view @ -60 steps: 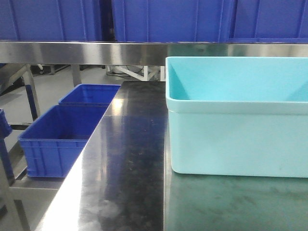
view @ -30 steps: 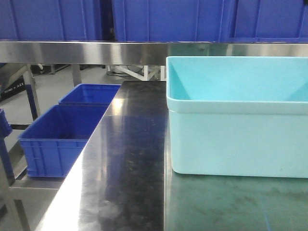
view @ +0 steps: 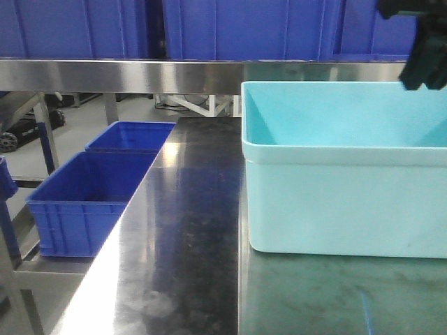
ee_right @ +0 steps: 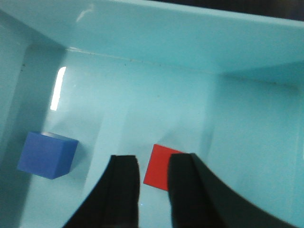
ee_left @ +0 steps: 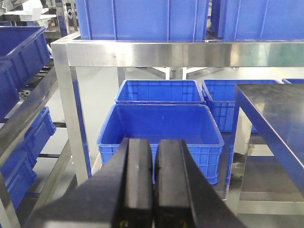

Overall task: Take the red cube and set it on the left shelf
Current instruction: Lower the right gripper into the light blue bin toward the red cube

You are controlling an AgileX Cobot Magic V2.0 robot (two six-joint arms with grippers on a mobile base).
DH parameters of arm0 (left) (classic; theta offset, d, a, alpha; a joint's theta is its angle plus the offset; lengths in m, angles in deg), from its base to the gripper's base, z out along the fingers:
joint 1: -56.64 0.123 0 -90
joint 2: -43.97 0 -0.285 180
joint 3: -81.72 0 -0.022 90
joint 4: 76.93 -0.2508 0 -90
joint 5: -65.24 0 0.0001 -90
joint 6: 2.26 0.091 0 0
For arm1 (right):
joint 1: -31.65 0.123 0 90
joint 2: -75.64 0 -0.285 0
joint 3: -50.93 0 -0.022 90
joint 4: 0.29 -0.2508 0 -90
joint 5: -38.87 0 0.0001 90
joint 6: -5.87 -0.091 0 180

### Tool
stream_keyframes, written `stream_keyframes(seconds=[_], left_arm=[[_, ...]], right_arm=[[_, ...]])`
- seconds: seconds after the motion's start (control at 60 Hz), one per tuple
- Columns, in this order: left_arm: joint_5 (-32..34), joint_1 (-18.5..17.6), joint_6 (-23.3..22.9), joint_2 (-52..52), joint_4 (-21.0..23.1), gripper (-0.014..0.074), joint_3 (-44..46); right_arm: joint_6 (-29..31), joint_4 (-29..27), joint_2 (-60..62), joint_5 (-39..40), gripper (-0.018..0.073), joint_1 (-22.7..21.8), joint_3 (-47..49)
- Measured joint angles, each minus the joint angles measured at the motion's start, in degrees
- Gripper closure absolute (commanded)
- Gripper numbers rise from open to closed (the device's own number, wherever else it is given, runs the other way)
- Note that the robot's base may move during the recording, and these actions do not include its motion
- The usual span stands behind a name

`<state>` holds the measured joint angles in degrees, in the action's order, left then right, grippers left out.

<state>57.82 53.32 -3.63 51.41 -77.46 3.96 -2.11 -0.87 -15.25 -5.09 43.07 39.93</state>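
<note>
- The right gripper [ee_right: 153,162] hangs over the pale blue bin [ee_right: 142,42] with its jaws parted only a little and nothing held.
- The red cube [ee_right: 156,168] sits on the bin floor right below it, offset toward the right-hand finger. The blue cube [ee_right: 46,154] is well off to the left.
- My worry: that gap looks tight for the cube, so going straight down could land a finger on top and shove it away.
- The left gripper [ee_left: 154,180] is squeezed closed on nothing, with blue crates [ee_left: 161,128] ahead of it.
</note>
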Motion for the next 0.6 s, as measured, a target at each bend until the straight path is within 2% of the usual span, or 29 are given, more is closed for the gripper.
stream_keyframes(seconds=[0.117, 0.6], left_arm=[[0.0, 0.0, 0.0, 0.0, 0.0, 0.0495, 0.0], [0.0, 0.0, 0.0, 0.0, 0.0, 0.0495, 0.0]], right_arm=[[0.0, 0.0, -1.24, -0.35, 0.0057, 0.4, 0.0], [0.0, 0.0, -5.04, -3.05, 0.0058, 0.5, 0.38]])
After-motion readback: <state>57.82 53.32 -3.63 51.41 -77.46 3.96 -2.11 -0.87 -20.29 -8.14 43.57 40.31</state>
